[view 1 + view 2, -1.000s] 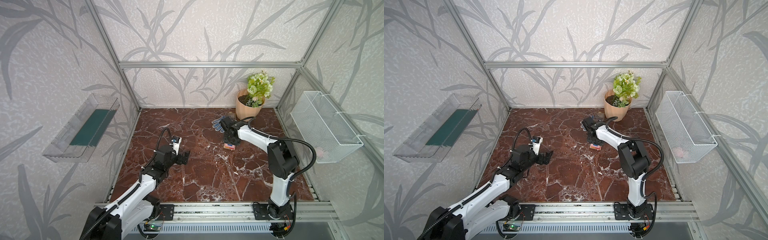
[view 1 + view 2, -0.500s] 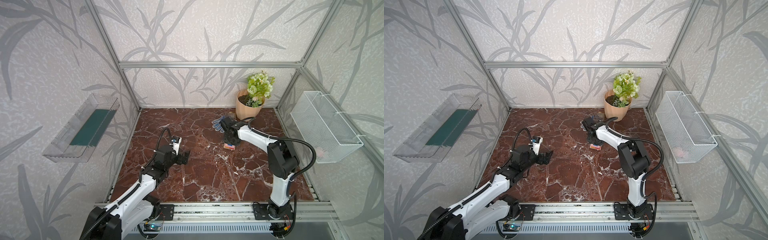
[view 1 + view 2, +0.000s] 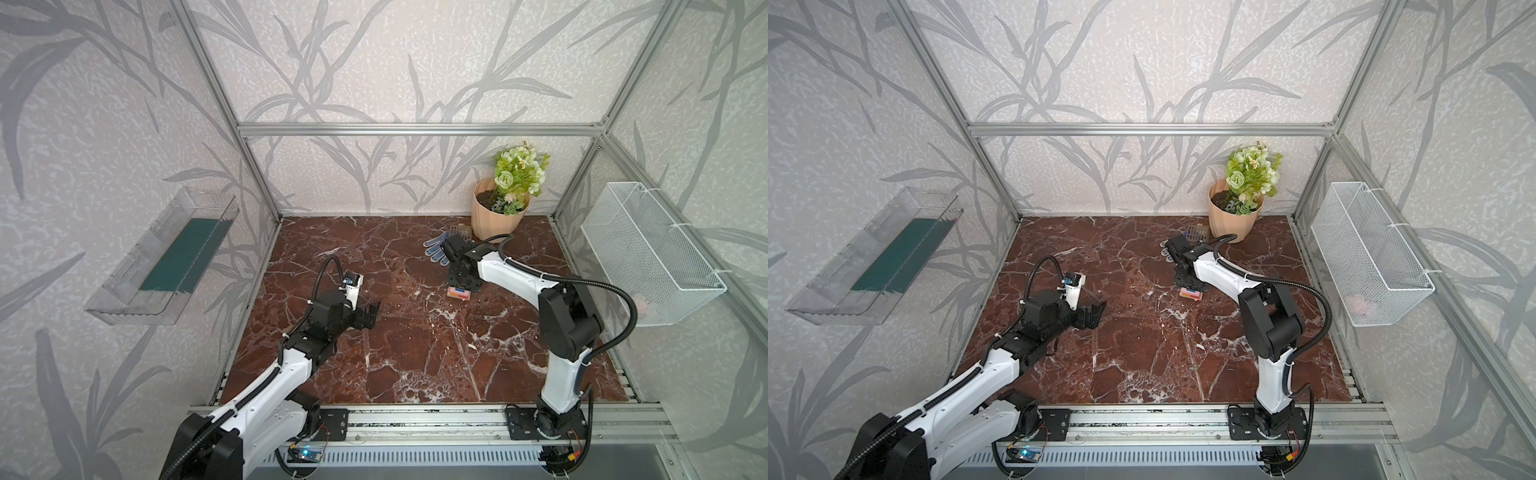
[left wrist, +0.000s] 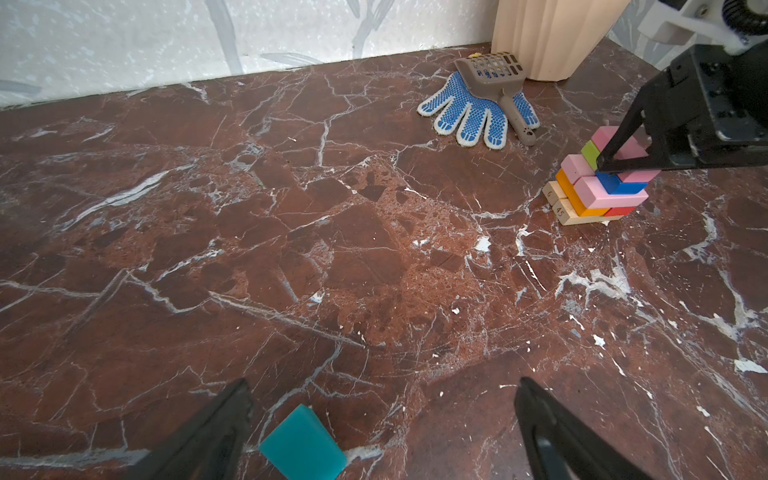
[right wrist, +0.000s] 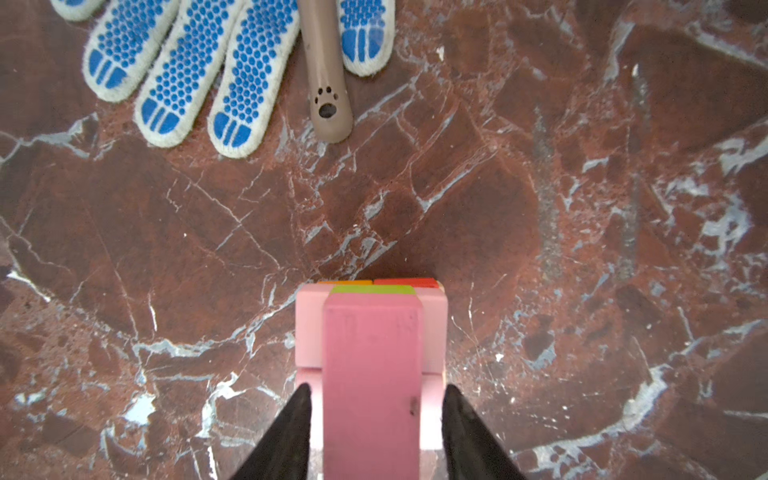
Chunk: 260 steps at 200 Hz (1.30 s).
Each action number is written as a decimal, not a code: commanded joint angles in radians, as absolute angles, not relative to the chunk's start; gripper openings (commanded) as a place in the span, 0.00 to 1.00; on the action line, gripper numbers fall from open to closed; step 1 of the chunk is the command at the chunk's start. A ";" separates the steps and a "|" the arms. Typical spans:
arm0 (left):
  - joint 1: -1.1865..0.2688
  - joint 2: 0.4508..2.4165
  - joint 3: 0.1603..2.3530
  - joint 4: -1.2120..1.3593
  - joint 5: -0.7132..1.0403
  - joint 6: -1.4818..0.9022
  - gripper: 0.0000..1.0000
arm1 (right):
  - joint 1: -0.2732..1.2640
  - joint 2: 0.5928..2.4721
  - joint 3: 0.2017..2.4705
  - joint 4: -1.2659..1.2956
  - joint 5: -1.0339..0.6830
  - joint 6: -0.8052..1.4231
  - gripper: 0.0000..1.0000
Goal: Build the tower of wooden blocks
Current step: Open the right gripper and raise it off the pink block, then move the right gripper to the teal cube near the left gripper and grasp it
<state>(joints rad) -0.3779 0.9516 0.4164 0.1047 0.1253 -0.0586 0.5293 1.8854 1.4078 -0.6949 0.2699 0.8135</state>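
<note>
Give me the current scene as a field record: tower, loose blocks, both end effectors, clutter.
tower: tan base, orange and red layer, two pink blocks with blue and green cubes between, top pink block above
right end effector: open, jaws either side of the top pink block, gaps showing
left end effector: open, empty
loose block: teal block on the table, between the left jaws in the wrist view
clutter: blue dotted glove with a scoop on it, beside the flowerpot

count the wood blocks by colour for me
pink blocks: 3
tan blocks: 2
orange block: 1
red block: 1
blue cube: 1
green cube: 1
teal block: 1
total: 10
</note>
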 commanded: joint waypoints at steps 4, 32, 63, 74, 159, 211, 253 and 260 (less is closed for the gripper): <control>-0.380 0.950 0.439 0.107 0.131 -0.037 0.99 | 0.528 1.746 1.330 -0.634 0.262 0.793 0.61; -0.373 0.961 0.446 0.108 0.052 -0.069 0.99 | 0.534 1.586 1.209 -0.533 0.235 0.749 0.74; -0.344 0.956 0.441 0.107 -0.050 -0.115 0.99 | 0.563 1.422 1.073 -0.357 0.168 0.671 0.80; -0.338 0.938 0.430 0.108 -0.123 -0.137 0.99 | 0.596 1.386 1.051 -0.319 0.168 0.645 0.81; -0.323 0.795 0.371 0.038 -0.661 -0.344 0.99 | 1.001 1.795 1.370 -0.258 0.070 0.264 0.82; -0.318 0.673 0.328 -0.059 -0.875 -0.511 0.99 | 1.083 2.130 1.686 -0.397 0.043 0.257 0.80; -0.316 0.554 0.264 -0.035 -0.873 -0.513 0.99 | 1.085 2.272 1.816 -0.414 0.056 0.295 0.80; -0.316 0.541 0.257 -0.030 -0.867 -0.507 0.99 | 1.085 2.296 1.851 -0.441 0.077 0.304 0.80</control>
